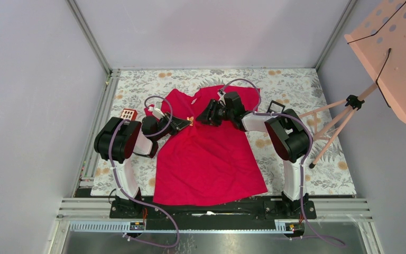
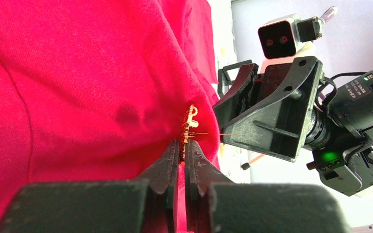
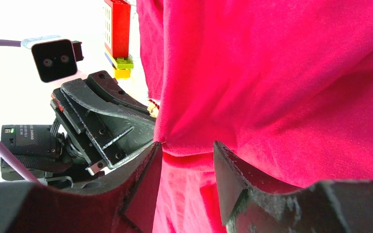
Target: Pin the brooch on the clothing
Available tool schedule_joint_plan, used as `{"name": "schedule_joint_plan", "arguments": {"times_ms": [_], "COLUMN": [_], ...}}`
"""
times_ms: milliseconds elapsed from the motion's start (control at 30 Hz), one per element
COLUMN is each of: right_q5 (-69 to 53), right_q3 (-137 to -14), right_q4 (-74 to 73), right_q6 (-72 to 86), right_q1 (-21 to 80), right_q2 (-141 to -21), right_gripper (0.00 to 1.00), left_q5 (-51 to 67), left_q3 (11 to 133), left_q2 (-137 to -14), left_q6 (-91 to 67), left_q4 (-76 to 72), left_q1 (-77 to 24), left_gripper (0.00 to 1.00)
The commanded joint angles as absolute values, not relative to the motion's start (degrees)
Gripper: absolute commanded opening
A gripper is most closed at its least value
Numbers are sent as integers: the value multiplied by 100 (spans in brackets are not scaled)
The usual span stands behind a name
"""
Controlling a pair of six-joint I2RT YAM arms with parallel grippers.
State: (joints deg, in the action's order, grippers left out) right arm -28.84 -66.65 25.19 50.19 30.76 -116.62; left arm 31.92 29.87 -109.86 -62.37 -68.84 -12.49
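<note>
Red T-shirt bunches between the parted right pincer; left pincer clamps the brooch (gold pin showing).

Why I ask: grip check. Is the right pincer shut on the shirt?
No, the right pincer stands with its jaws apart, the red shirt showing through the gap.

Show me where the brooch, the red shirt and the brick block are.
brooch (image 2: 189,125), left wrist view, its gold body.
red shirt (image 1: 206,159), top external view, middle of its front.
brick block (image 1: 129,114), top external view, its top face.
</note>
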Motion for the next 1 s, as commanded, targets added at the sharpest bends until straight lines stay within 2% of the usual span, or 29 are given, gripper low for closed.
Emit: {"name": "schedule_joint_plan", "arguments": {"times_ms": [0,967], "right_q5": [-3016,-3081], "right_q3": [-6759,-6998], "right_q4": [2834,2824], "right_q6": [5104,5077], "right_q1": [3153,3216], "right_q2": [-11605,-11935], "right_gripper": [50,48], "left_q5": [3384,3879], "left_q3": [3107,3154], "left_q2": [-10899,-11032], "left_q6": [-6221,-6020], "left_q4": [-7332,-7600], "left_q1": [-1292,-1327], "left_gripper": [0,0]}}
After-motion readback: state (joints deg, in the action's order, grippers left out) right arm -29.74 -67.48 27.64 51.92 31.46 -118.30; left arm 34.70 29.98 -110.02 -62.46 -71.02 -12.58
